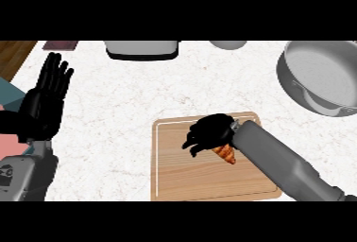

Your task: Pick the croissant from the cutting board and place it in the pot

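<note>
A golden-brown croissant (226,154) lies on the wooden cutting board (181,175) in the lower middle of the head view. My right hand (209,132) is over it with fingers curled down around its upper end, hiding most of it; only the lower tip shows. The grey pot (307,75) stands at the upper right, apart from the board. At the left edge my left hand (43,101) rests open, fingers pointing up.
A grey appliance (142,49) sits at the counter's back edge, with a pale round object (228,44) to its right. A dark reddish item (60,45) lies at the back left, beside a wooden surface (14,54).
</note>
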You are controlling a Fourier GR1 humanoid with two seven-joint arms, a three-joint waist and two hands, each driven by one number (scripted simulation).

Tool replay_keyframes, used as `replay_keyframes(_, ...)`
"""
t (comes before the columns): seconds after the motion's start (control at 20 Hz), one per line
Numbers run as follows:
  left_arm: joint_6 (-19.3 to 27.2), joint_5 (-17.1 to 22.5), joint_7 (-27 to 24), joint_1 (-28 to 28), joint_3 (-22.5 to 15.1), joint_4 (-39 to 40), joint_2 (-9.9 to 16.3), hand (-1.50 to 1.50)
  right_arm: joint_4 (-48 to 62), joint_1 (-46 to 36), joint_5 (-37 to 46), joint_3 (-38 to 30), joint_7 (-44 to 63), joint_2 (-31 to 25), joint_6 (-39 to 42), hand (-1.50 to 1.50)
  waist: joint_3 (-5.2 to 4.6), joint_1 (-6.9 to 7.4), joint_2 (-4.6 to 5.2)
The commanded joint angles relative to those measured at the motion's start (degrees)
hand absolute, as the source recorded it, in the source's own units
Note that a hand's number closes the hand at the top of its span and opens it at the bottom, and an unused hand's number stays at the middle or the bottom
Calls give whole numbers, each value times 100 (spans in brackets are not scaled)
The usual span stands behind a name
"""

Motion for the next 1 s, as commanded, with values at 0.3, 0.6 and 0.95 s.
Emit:
replay_keyframes(0.3, -14, -34, -3, 175, 38, -69, -82, 0, 74, 286, -159, -1232, 1656, 625, -14, 150, 15, -10, 98)
replay_keyframes(0.6, 75, -70, 116, 58, 35, -102, -75, 0, 327, 201, -838, -3116, 4560, 1301, -461, 150, 27, -208, 71)
replay_keyframes(0.95, -52, -37, 67, 12, -70, -28, -149, 0, -199, -641, -554, -3684, 7568, 1465, -1963, 150, 1, 36, 48)
